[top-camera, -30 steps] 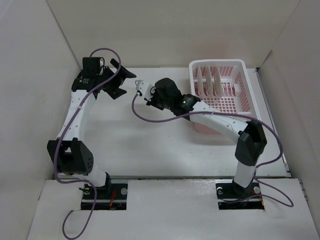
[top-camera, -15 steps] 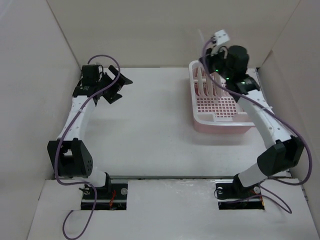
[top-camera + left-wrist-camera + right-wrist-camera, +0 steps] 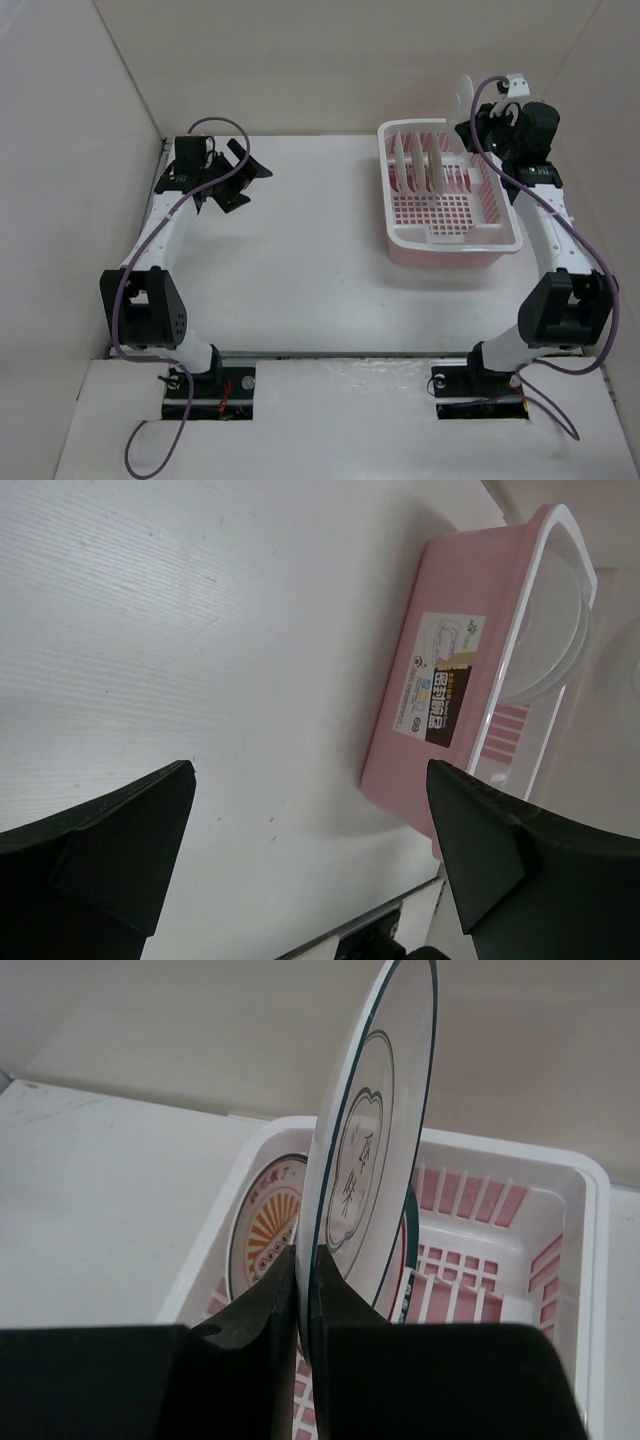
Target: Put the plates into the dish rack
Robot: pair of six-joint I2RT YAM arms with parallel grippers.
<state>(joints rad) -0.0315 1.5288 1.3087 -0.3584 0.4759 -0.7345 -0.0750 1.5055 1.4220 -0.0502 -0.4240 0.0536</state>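
White table point(image 3: 300, 250), plain white walls around. Your right gripper point(image 3: 303, 1260) pinches held plate point(image 3: 372, 1130) by rim, upright above dish rack point(image 3: 450, 243). Left gripper point(image 3: 310, 780) spread wide, empty, well apart. Risk: free slot hidden, probably beside racked plates point(image 3: 415, 160); lower skewed and you knock them, or thin rim slips.

White table point(image 3: 320, 250), plain cream walls point(image 3: 330, 60).

My right pincer point(image 3: 305, 1260) is clamped on the lower edge of the grey-flower plate point(image 3: 375, 1150), which stands upright and nearly edge-on to me. Behind it the pink dish rack point(image 3: 590, 1220) sits on the desk point(image 3: 100, 1190), with an orange sunburst plate point(image 3: 265, 1225) standing inside at its left.
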